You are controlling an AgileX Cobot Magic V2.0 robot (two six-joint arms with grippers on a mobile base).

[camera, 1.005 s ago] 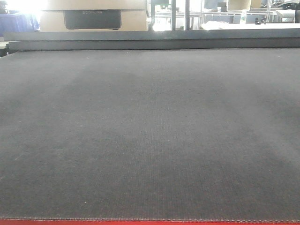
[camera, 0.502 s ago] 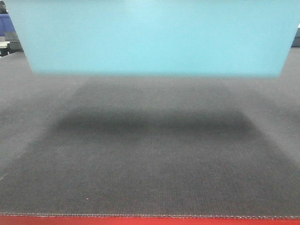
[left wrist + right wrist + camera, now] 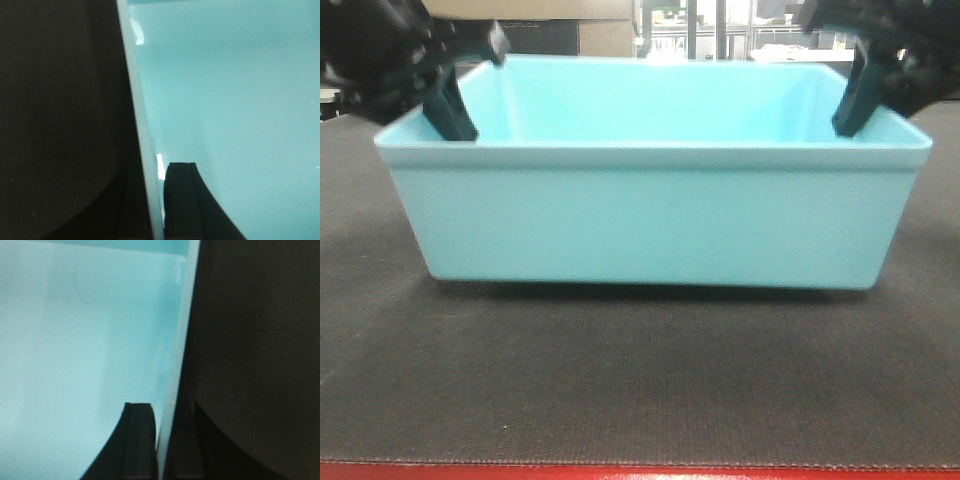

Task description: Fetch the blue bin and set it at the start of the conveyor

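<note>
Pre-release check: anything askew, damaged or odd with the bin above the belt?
Nothing stands out. The blue bin looks level and undamaged just above the conveyor belt; left gripper and right gripper each grip an end wall.

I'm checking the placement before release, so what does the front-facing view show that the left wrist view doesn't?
Only the front-facing view shows the whole blue bin, apparently held just above the conveyor start, the red frame edge, and the right gripper on the opposite end wall. Only the left wrist view shows up close one finger inside the wall, the other outside, straddling the rim. Both show the left gripper on the bin's wall and dark belt beside it.
</note>
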